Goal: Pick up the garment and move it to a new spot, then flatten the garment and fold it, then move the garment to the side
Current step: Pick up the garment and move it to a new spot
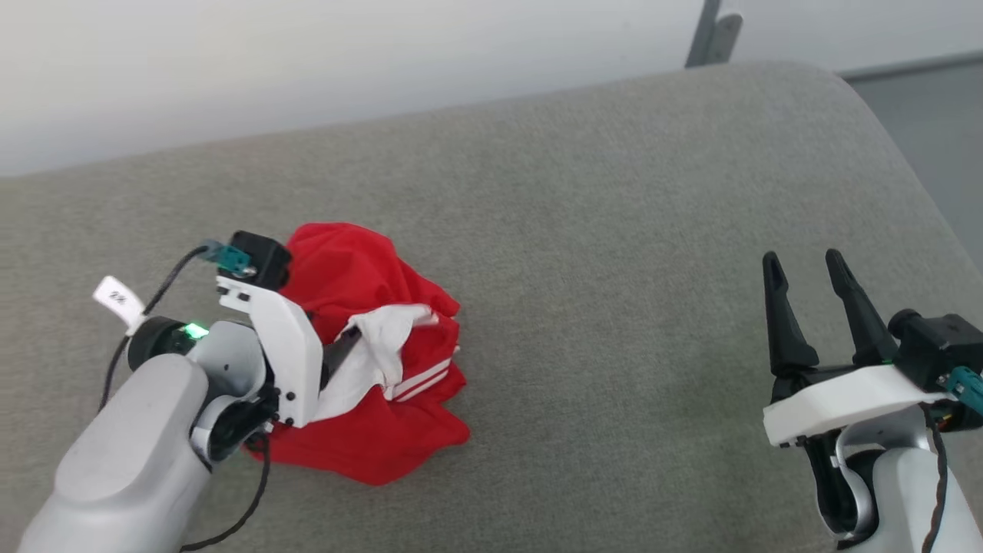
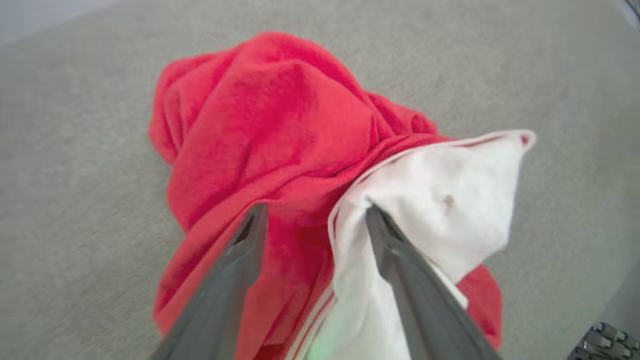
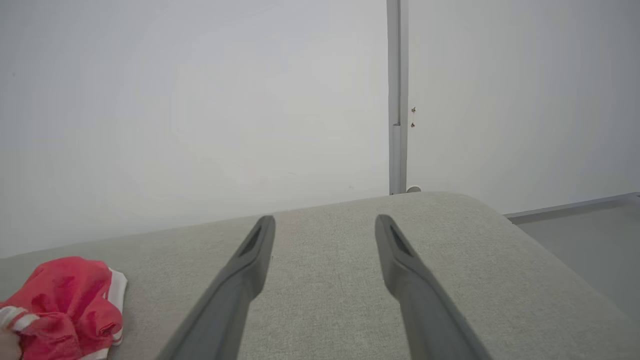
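Observation:
The garment [image 1: 361, 269] lies crumpled in a red heap on the grey cushioned surface [image 1: 614, 230], with a white sleeve end and striped trim on top. My left gripper [image 1: 345, 347] reaches into the heap from the left. In the left wrist view the left gripper [image 2: 315, 212] is open, with red cloth [image 2: 280, 125] between the jaws and the white sleeve end [image 2: 450, 200] behind one finger. My right gripper [image 1: 806, 269] stands open and empty far to the right, above bare cushion. In the right wrist view the right gripper [image 3: 325, 222] points at the wall, with the garment [image 3: 65, 290] at the lower left.
The cushion's back edge meets a white wall [image 1: 307, 69]. A grey metal post [image 1: 714, 34] stands behind the rounded far right corner. Grey floor [image 1: 937, 138] lies beyond the cushion's right edge. Bare cushion stretches between the garment and my right gripper.

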Robot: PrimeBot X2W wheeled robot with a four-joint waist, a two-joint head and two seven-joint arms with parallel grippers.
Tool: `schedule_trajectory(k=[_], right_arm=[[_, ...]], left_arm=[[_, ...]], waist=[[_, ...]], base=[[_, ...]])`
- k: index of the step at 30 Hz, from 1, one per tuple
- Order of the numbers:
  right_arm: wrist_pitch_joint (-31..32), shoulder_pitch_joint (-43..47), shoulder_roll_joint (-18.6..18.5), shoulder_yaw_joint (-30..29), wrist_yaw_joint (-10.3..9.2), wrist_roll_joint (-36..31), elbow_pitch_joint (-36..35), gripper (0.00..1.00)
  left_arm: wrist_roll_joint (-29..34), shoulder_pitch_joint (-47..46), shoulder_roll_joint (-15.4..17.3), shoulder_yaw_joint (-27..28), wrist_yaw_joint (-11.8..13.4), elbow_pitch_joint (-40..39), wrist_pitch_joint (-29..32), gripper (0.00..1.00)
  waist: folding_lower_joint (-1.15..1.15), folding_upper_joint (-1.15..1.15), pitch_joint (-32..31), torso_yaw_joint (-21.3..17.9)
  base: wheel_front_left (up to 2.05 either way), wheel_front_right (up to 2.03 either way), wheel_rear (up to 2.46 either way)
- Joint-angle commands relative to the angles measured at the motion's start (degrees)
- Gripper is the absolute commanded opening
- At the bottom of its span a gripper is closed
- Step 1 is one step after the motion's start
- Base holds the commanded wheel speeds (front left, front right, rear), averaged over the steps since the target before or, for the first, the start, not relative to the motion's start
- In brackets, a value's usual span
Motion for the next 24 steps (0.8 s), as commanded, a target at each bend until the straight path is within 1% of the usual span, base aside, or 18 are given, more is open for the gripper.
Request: schedule_trajectory(k=[1, 4, 8, 10, 16, 19, 21, 24], right_arm=[[0.1, 0.7, -0.3, -0.1, -0.02, 0.0, 0.0, 1.00], [0.6, 1.7, -0.7, -0.2, -0.02, -0.2, 0.0, 1.00], [0.5, 3.0, -1.3, 0.1, -0.02, -0.3, -0.1, 1.00], [0.5, 3.7, -1.5, 0.3, -0.02, -0.1, 0.1, 1.00], [0.1, 4.8, -2.0, 0.7, -0.02, 0.0, 0.8, 1.00], [-0.3, 5.3, -2.4, 0.7, -0.02, -0.2, 1.4, 1.00], [-0.5, 5.8, -2.5, 0.6, -0.02, -0.3, 1.7, 1.00], [-0.6, 5.9, -2.7, 0.5, -0.02, -0.3, 2.1, 1.00]], left_arm=[[-0.7, 1.2, 0.5, 0.6, -0.2, -1.3, -1.6, 1.00], [-1.2, 3.5, 1.7, 2.2, -0.2, -4.5, -5.6, 1.00], [-0.2, 7.2, 3.6, 4.6, 1.5, -9.3, -12.2, 1.00], [0.6, 9.5, 4.9, 5.6, 1.9, -12.1, -15.9, 1.00], [1.3, 18.5, 7.6, 10.6, 5.6, -18.6, -27.2, 1.00], [1.3, 23.3, 8.1, 13.0, 7.5, -20.9, -32.5, 1.00], [1.1, 26.6, 7.9, 14.2, 8.9, -22.3, -35.2, 1.00], [0.7, 30.7, 8.2, 16.1, 10.2, -23.5, -39.0, 1.00]], waist=[[0.00, 0.00, -1.7, 1.5], [0.00, 0.00, -3.5, 2.9], [0.00, 0.00, -5.8, 4.6], [0.00, 0.00, -6.8, 5.4], [0.00, 0.00, -8.4, 7.3], [0.00, 0.00, -8.9, 8.3], [0.00, 0.00, -9.3, 9.0], [0.00, 0.00, -9.7, 9.9]], base=[[0.00, 0.00, 0.00], [0.00, 0.00, 0.00], [0.00, 0.00, 0.00], [0.00, 0.00, 0.00], [0.00, 0.00, 0.00], [0.00, 0.00, 0.00], [0.00, 0.00, 0.00], [0.00, 0.00, 0.00]])
